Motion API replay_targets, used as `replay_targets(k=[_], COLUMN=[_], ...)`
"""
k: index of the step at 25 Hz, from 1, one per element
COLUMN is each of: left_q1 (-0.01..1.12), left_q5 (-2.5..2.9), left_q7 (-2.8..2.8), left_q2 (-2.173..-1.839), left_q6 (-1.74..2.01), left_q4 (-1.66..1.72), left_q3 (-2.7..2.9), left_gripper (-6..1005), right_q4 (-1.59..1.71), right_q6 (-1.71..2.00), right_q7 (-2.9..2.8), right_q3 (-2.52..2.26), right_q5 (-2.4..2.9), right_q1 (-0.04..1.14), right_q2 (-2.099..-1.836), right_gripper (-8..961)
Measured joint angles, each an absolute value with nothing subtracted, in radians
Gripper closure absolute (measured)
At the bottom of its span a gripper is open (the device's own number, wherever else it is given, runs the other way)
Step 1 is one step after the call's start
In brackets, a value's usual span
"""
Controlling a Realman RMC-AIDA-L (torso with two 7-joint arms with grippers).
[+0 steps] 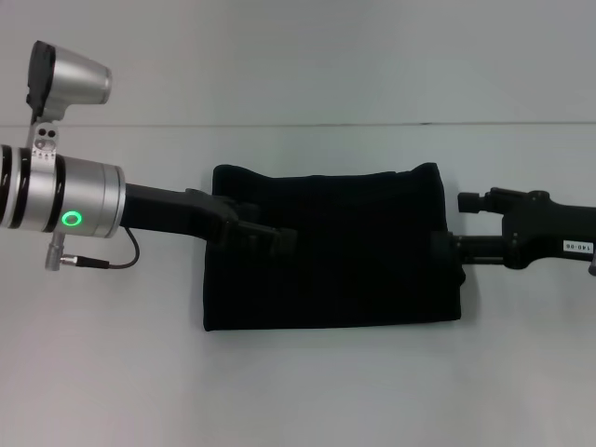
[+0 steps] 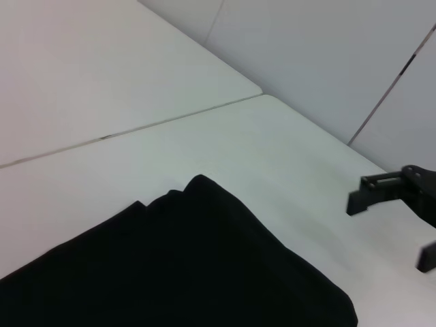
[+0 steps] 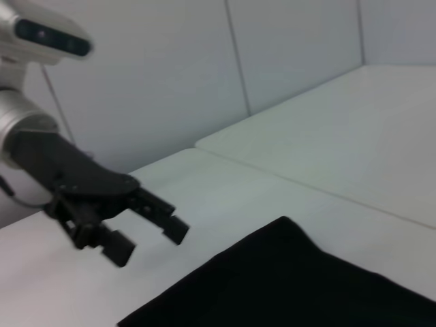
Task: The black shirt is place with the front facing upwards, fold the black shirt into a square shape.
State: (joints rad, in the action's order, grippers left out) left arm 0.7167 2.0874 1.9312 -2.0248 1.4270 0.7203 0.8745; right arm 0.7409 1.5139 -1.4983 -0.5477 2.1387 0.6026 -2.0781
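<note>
The black shirt (image 1: pixel 335 251) lies folded into a wide rectangle on the white table (image 1: pixel 298 391); its print and label are hidden. It also shows in the left wrist view (image 2: pixel 191 272) and the right wrist view (image 3: pixel 306 286). My left gripper (image 1: pixel 277 239) hovers over the shirt's left part. In the right wrist view it (image 3: pixel 146 242) is open and empty, raised above the surface. My right gripper (image 1: pixel 440 250) is at the shirt's right edge. In the left wrist view it (image 2: pixel 390 230) has its fingers spread and holds nothing.
A seam (image 1: pixel 372 125) crosses the table behind the shirt. Pale wall panels (image 3: pixel 293 61) stand behind the table. A thin cable (image 1: pixel 121 261) hangs from my left forearm.
</note>
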Motion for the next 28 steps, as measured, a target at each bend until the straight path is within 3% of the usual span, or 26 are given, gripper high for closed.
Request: replay_targets(k=[28], left_q1=[0.707], left_q5=[2.087], left_q7=[1.873], left_q2=[-2.032], left_q6=[1.443], left_q4=[0.729], left_q3=[0.867], left_gripper=[47], right_q4=[0.739], right_q6=[1.537], right_q7=[-1.416], right_q3=[-0.585], right_q5=[2.105], right_q1=[0.582], right_q2=[-2.086], right_gripper=[38])
